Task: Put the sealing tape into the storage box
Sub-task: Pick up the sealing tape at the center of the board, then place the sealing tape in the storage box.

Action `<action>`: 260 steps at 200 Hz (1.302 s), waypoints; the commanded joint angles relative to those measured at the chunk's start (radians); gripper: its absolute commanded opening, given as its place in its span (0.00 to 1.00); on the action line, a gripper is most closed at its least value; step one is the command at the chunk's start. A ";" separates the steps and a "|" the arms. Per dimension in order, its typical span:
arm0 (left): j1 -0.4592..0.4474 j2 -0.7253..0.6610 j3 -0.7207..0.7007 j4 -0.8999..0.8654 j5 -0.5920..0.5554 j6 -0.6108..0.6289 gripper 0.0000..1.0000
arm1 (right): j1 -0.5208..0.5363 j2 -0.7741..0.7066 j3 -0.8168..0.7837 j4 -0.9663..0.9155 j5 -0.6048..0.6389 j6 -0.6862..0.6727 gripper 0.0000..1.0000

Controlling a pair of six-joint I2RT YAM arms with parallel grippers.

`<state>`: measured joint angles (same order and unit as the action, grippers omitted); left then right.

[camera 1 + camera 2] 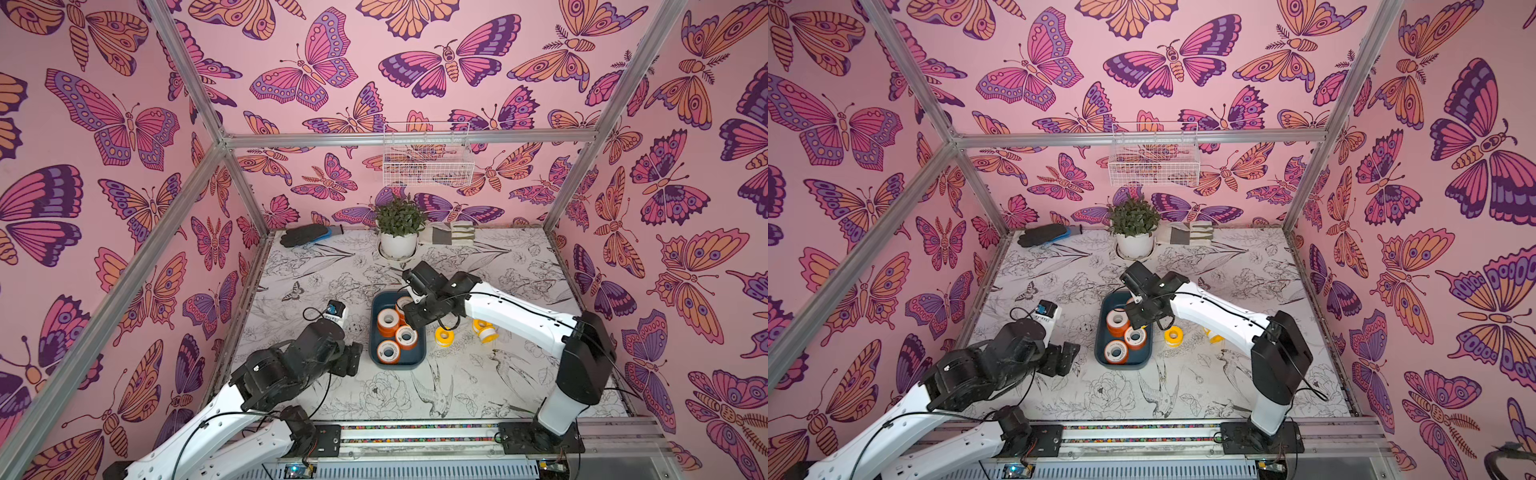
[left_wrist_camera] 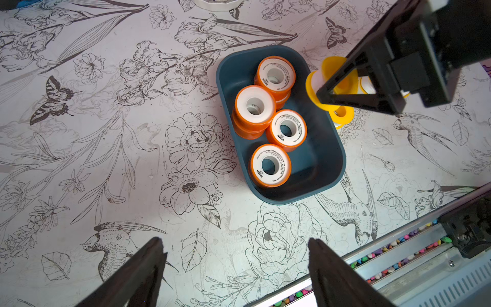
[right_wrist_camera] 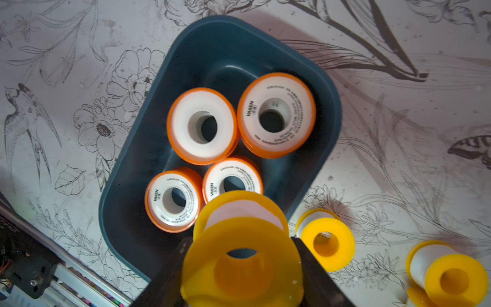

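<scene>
- Potted plant (image 1: 400, 226) is sitting far back on the bench (image 1: 332, 266), well clear.
- Orange spools (image 3: 202, 125) are lying in the storage box (image 3: 125, 220), with three yellow spools (image 3: 326, 244) beside it.
- I'm pinching another yellow spool (image 3: 241, 265) in the right jaws over the box rim; left jaws are hanging spread, empty.
</scene>
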<state>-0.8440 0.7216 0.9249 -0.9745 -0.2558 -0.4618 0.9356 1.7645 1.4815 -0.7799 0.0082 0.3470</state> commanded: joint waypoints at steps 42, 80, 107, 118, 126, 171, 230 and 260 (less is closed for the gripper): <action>-0.003 -0.010 -0.012 -0.023 -0.019 -0.013 0.88 | 0.060 0.149 0.107 -0.068 0.038 0.006 0.59; -0.003 -0.010 -0.012 -0.024 -0.017 -0.013 0.88 | 0.063 0.192 0.109 -0.069 0.041 0.014 0.59; -0.003 -0.010 -0.013 -0.023 -0.017 -0.013 0.88 | 0.071 0.213 0.108 -0.076 0.050 0.011 0.60; -0.003 -0.008 -0.013 -0.024 -0.017 -0.012 0.88 | 0.073 0.220 0.107 -0.075 0.051 0.012 0.60; -0.003 -0.008 -0.014 -0.023 -0.016 -0.012 0.88 | 0.074 0.226 0.108 -0.079 0.056 0.012 0.60; -0.003 -0.007 -0.013 -0.023 -0.016 -0.012 0.88 | 0.076 0.245 0.105 -0.081 0.081 0.011 0.61; -0.003 -0.004 -0.014 -0.022 -0.016 -0.012 0.88 | 0.075 0.269 0.111 -0.087 0.107 0.006 0.67; -0.003 -0.002 -0.014 -0.023 -0.017 -0.012 0.89 | 0.076 0.268 0.108 -0.090 0.099 0.008 0.70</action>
<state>-0.8440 0.7197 0.9249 -0.9745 -0.2588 -0.4652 1.0039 2.0174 1.5665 -0.8391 0.0963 0.3466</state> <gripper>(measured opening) 0.886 0.694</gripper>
